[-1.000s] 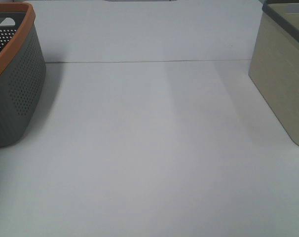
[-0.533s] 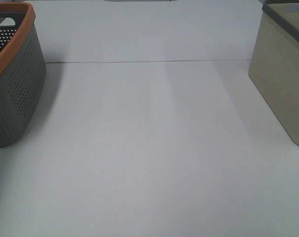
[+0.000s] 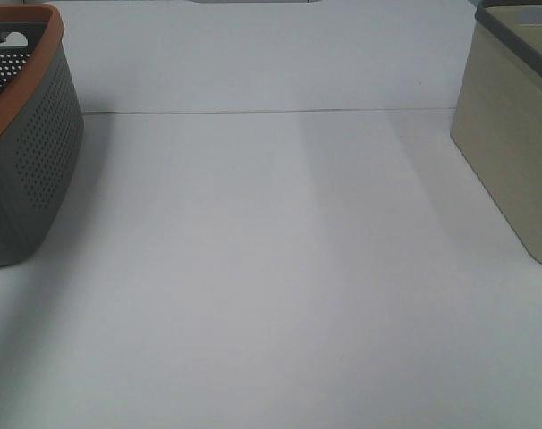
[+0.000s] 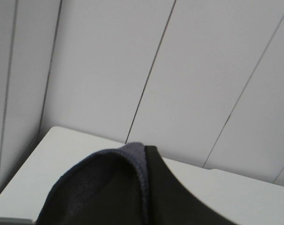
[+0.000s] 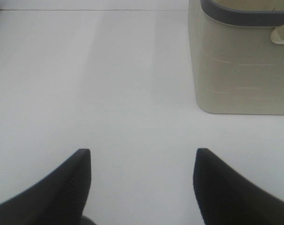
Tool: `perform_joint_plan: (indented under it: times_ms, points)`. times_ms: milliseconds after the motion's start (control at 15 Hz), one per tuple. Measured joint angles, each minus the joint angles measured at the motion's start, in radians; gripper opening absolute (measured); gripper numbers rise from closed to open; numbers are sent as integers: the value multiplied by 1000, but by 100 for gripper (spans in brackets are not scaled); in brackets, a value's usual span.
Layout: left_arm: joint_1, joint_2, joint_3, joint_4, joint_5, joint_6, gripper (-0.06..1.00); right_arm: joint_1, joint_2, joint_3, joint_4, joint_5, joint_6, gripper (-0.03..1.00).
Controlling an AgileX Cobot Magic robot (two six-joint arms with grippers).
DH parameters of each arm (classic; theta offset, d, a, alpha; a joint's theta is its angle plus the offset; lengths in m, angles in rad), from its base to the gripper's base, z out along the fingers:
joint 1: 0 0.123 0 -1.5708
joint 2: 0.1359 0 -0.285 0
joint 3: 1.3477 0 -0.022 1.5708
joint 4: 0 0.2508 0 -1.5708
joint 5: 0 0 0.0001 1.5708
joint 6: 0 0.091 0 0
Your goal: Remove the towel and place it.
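Note:
The towel (image 4: 109,187) fills the near part of the left wrist view as a dark navy-grey fold with a stitched hem, raised in front of a white panelled wall. It hides my left gripper's fingers, and the gripper seems shut on it. My right gripper (image 5: 142,171) is open and empty, with both dark fingertips (image 5: 78,176) well above the bare white table. Neither gripper shows in the exterior high view, and the towel cannot be made out there.
A grey perforated basket with an orange rim (image 3: 34,80) stands at the left edge. A beige basket with a dark grey rim (image 3: 512,134) stands at the right and also shows in the right wrist view (image 5: 240,61). The white table (image 3: 271,268) lies between them.
Inside the grey basket's opening at the top left, a small dark shape has shifted. The right gripper and both baskets have not moved.

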Motion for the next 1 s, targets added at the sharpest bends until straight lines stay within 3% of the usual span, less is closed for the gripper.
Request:
perform_joint_plan:
  times_ms: [200, 400, 800, 1000]
  points:
    - [-71, 3, -51, -1, -66, 4, 0, 0, 0, 0, 0, 0, 0, 64]
    - [-176, 24, -192, -1, -112, 4, 0, 0, 0, 0, 0, 0, 0, 64]
    - [-313, 63, -207, -1, -169, 4, 0, 0, 0, 0, 0, -2, -1, 64]
    - [-393, 123, -207, -1, -143, 23, 0, 0, 85, -21, 3, -125, -86, 64]
